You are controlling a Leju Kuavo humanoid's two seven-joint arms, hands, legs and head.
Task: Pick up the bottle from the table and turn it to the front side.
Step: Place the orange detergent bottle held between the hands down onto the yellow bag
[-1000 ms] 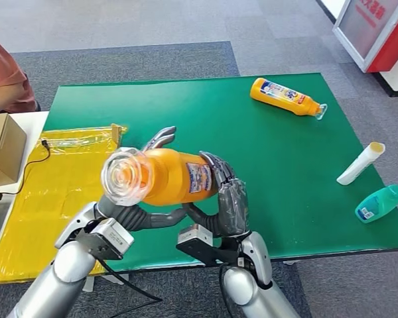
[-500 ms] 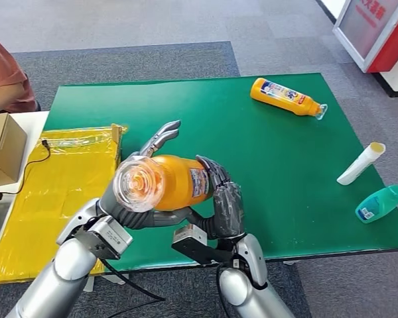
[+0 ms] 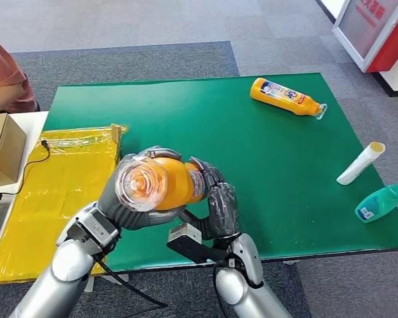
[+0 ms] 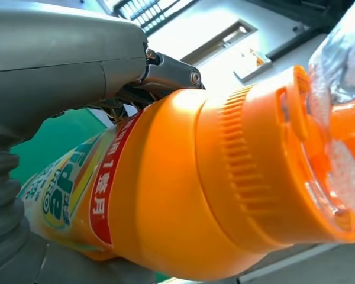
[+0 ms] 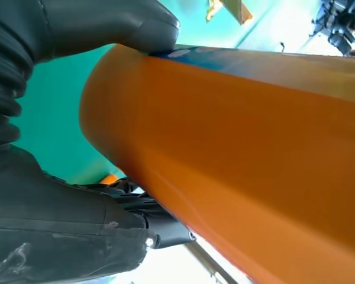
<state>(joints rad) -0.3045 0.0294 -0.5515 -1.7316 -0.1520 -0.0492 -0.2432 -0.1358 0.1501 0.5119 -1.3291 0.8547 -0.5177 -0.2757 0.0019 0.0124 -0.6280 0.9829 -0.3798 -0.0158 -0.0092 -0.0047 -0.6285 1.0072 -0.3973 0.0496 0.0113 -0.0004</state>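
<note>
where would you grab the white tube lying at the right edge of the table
Take the white tube across its middle, coming from straight above. It lies flat and slanted on the green table, with its yellowish end farther away; its sides are free, and the teal bottle lies apart from it.

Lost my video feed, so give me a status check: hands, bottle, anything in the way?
Left robot hand and right robot hand both grip the orange bottle, lifted off the green table, clear cap toward camera. Nothing in the way.
</note>
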